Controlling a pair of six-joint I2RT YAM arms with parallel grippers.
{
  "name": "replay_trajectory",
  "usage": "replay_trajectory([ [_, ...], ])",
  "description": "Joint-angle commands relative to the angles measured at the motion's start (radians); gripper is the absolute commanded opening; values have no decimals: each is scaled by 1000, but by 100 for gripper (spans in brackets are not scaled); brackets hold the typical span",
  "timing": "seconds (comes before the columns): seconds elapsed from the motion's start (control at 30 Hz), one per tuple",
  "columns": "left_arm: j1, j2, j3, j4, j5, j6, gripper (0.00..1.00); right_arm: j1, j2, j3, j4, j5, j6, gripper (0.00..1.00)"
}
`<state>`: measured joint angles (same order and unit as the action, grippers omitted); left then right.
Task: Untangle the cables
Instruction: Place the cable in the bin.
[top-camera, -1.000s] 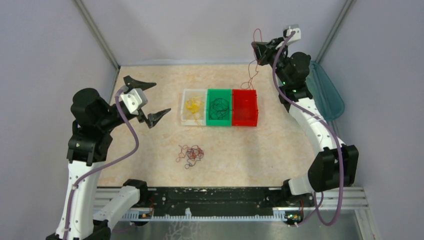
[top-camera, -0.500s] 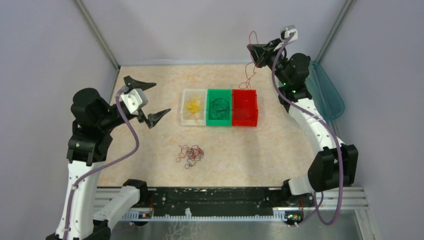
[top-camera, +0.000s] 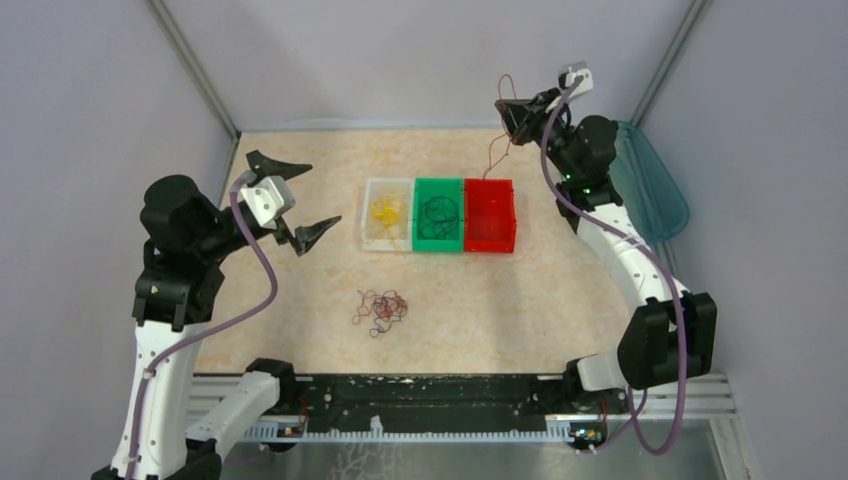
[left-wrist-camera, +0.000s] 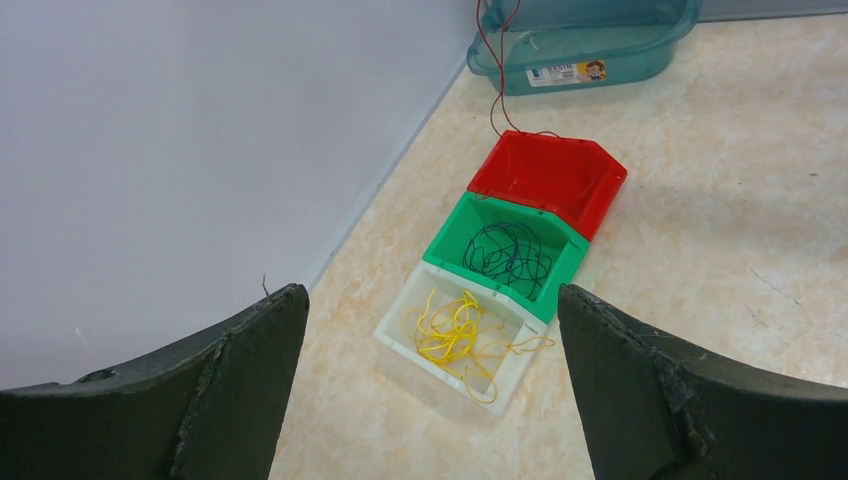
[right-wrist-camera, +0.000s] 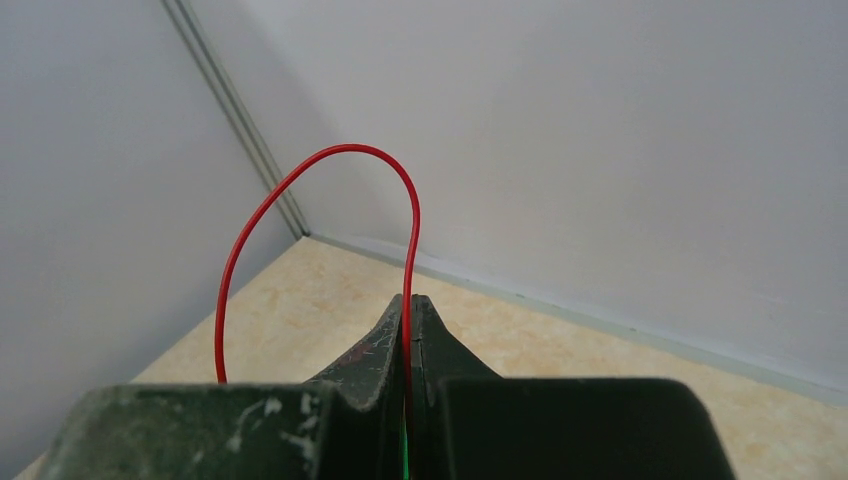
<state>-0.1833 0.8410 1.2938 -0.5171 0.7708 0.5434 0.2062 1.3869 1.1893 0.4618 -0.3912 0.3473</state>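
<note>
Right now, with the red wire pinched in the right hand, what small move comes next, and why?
Probably bring the right hand slightly nearer, over the red bin, and lower it. The red wire it pinches dangles around the bin's far rim, not yet inside, and that bin looks empty.

place: robot lab cell | signs: grey enclosure walls (top-camera: 400, 60); aluminium mounting rail (top-camera: 715, 395); marbled tabletop (top-camera: 480, 300)
</note>
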Motion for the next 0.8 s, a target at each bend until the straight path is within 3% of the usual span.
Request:
replay_trajectory([
  [0.0, 2, -2, 23, -4, 6, 10, 100, -8, -17, -24, 3, 53, -64, 0],
  [0.27, 2, -1, 23, -8, 0, 18, 99, -10, -25, -57, -78, 231, -158, 0],
  [0.57, 2, 8, 28, -6, 6, 14, 99, -10, 36, -23, -217, 264, -206, 0],
  [0.77, 2, 8, 33, -12, 3, 19, 99, -10, 21, -14, -304, 488, -246, 0],
])
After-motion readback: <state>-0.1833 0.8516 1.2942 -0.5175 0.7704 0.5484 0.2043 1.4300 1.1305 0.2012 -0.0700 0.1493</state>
